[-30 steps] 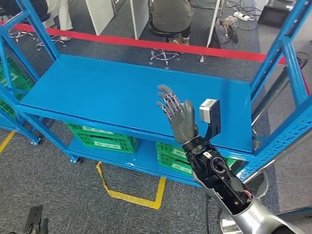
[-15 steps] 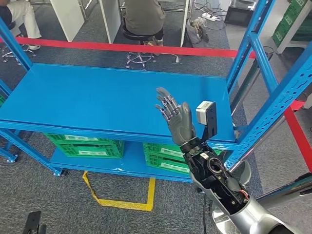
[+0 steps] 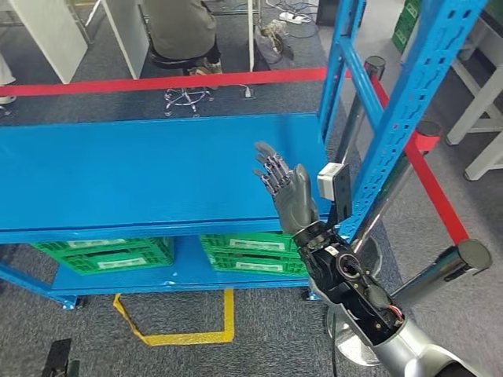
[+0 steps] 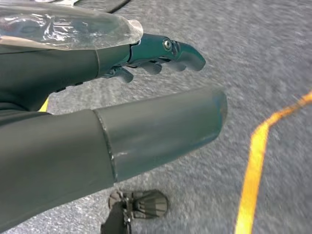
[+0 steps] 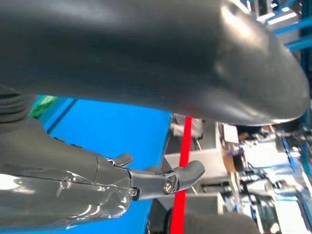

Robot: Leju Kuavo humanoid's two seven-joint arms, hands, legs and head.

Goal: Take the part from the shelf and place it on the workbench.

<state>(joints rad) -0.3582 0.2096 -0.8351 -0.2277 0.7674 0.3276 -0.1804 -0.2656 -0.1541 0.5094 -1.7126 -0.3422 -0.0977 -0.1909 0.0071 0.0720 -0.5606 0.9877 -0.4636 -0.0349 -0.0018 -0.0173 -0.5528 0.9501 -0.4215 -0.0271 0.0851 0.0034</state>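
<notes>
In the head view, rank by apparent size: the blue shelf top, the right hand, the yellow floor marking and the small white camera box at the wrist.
1. Blue metal shelf top
2. Yellow taped floor marking
3. Grey right hand, nearer the camera, so it looks bigger than it is
4. White camera box

Shelf: painted blue metal, smooth, slight sheen; uprights perforated. Crates beneath: green plastic, ribbed, with white paper-like labels. Floor: grey carpet, rough, matt; yellow tape on it is smooth. Right hand: matt grey rubbery palm, fingers dark with bare metal links. Left hand: smooth grey thumb, dull sheen, clear glossy film over its back. Stanchion posts: polished metal.
</notes>
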